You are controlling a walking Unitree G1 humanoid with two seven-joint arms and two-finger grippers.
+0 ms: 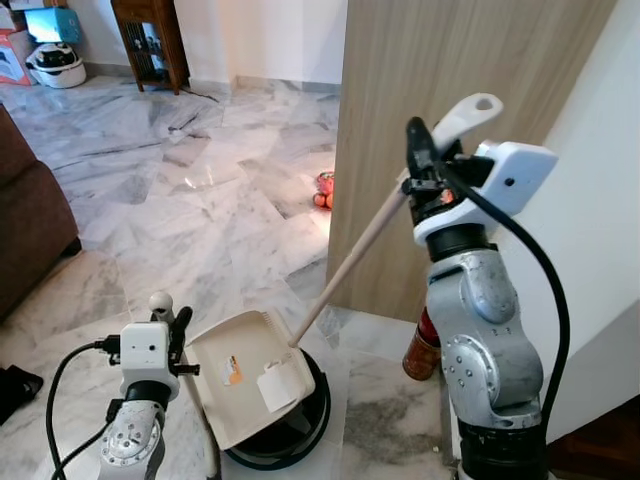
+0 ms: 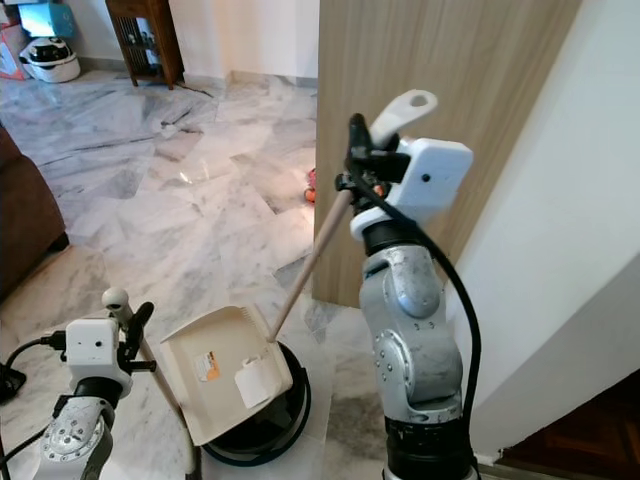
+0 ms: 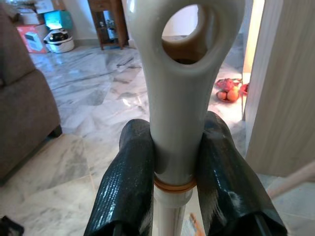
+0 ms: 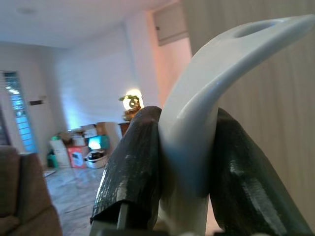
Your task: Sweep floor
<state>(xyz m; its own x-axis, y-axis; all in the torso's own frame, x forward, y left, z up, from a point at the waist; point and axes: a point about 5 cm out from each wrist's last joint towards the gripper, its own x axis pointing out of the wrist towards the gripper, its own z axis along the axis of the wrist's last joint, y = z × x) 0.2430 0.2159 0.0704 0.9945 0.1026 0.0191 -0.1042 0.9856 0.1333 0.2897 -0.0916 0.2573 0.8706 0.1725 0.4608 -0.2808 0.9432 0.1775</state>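
My right gripper (image 1: pixel 424 165) is raised at chest height, shut on the white looped end (image 4: pixel 197 123) of the dustpan's handle. Its wooden stick (image 1: pixel 350 265) slants down to the left and ends at the dustpan. The cream dustpan (image 1: pixel 245 380) is tilted over a round black bin (image 1: pixel 300 430) on the marble floor, its open side facing up. Low on the left, my left gripper (image 1: pixel 172 325) is shut on the broom's white handle (image 3: pixel 174 123), just under its looped top. The broom's head is out of view below.
A wood-panelled wall (image 1: pixel 450 60) stands close ahead on the right. A red bottle (image 1: pixel 423 345) sits at its foot. A bag of oranges (image 1: pixel 323 190) lies past the panel's edge. A brown sofa (image 1: pixel 25 230) is on the left, a cabinet (image 1: pixel 150 40) and boxes far back.
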